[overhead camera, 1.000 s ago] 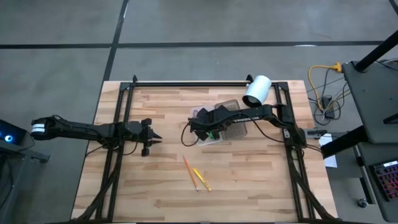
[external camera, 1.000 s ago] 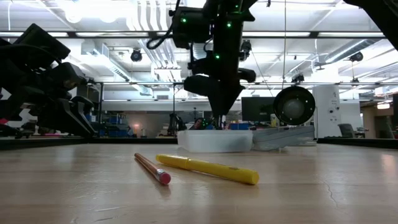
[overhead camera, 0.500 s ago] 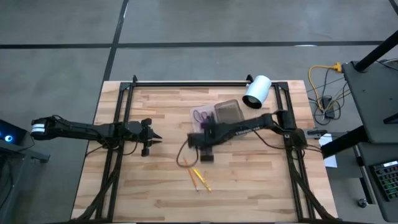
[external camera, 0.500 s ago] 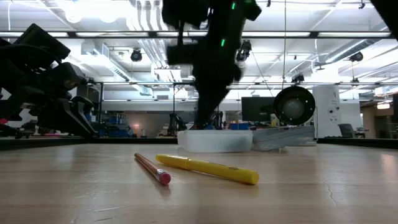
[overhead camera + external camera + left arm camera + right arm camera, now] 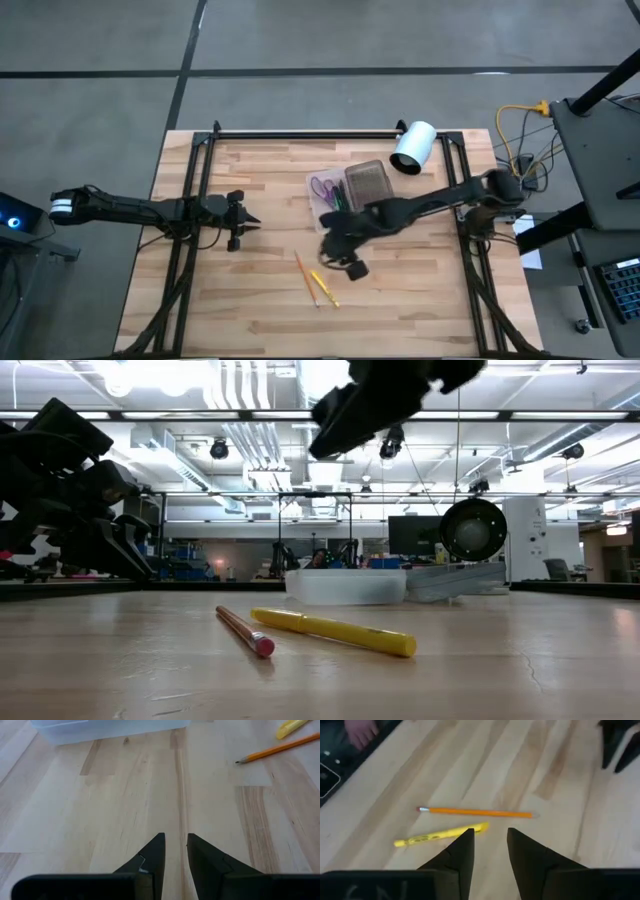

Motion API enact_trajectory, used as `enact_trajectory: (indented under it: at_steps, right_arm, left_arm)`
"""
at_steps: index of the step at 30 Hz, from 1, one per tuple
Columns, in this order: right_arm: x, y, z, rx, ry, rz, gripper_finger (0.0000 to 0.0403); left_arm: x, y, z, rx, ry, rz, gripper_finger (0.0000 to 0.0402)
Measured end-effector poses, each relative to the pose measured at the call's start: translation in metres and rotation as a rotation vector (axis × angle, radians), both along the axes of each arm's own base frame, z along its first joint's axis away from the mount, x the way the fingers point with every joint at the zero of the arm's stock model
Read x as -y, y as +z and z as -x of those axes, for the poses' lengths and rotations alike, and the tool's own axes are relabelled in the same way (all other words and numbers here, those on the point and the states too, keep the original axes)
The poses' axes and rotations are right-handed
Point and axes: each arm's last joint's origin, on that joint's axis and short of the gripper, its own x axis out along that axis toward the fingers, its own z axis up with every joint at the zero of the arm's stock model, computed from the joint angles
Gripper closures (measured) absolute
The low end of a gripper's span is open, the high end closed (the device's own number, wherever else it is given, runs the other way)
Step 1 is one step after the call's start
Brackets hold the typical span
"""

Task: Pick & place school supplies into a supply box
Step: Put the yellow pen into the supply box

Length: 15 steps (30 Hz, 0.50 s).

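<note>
Two slim, light, rigid supplies lie side by side on the bare wooden table, near the clear plastic supply box (image 5: 350, 190): a thin orange pencil (image 5: 475, 812) and a yellow plastic pen (image 5: 440, 836); both look prone to rolling, so a pinch across mid-shaft seems safest. The right gripper (image 5: 489, 851) hovers above them, reaching forward, jaws parted and empty. The left gripper (image 5: 174, 855) waits low at the table's left, jaws slightly apart, holding nothing.
</note>
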Motion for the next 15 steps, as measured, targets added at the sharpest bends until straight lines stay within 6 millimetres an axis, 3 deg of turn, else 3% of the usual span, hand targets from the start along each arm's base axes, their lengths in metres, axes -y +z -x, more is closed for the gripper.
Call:
enact_trajectory:
  at_steps: [11, 15]
  right_arm:
    - [0.030, 0.016, 0.084, 0.533, -0.090, -0.127, 0.0308]
    - [0.035, 0.013, 0.112, 0.643, -0.111, -0.171, 0.0312]
  left_arm:
    - [0.000, 0.000, 0.000, 0.000, 0.000, 0.000, 0.0335]
    - [0.000, 0.000, 0.000, 0.000, 0.000, 0.000, 0.0335]
